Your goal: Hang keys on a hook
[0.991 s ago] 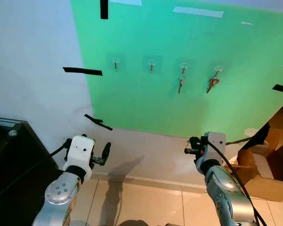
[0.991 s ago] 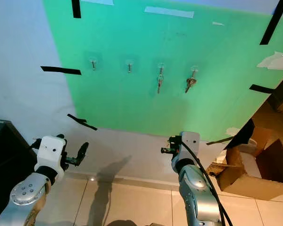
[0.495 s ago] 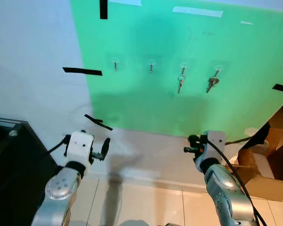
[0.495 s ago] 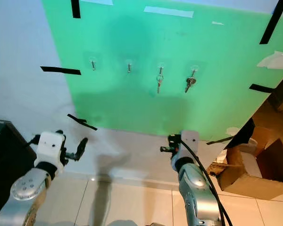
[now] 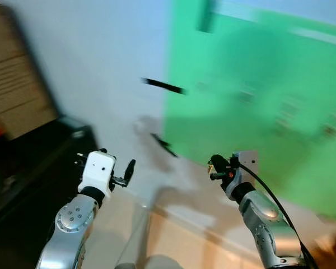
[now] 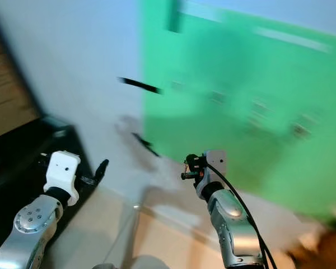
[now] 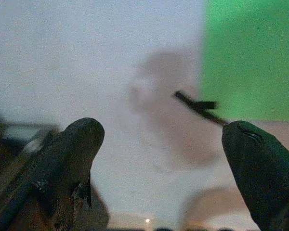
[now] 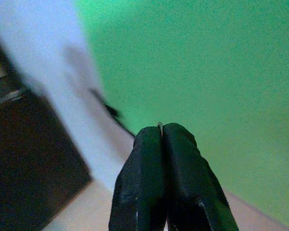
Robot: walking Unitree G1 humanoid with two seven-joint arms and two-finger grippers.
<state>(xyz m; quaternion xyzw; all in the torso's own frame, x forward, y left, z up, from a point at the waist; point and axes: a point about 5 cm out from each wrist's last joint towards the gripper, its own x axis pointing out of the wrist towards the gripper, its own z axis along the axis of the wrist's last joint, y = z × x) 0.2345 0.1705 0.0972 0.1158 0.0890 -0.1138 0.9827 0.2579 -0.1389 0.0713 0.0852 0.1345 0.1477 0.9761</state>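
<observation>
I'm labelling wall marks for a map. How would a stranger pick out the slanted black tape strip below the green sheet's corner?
Start at the big green sheet on the pale wall. At its lower left corner a short black tape strip slants downward across the edge. The other strip, higher up, lies nearly level.
</observation>
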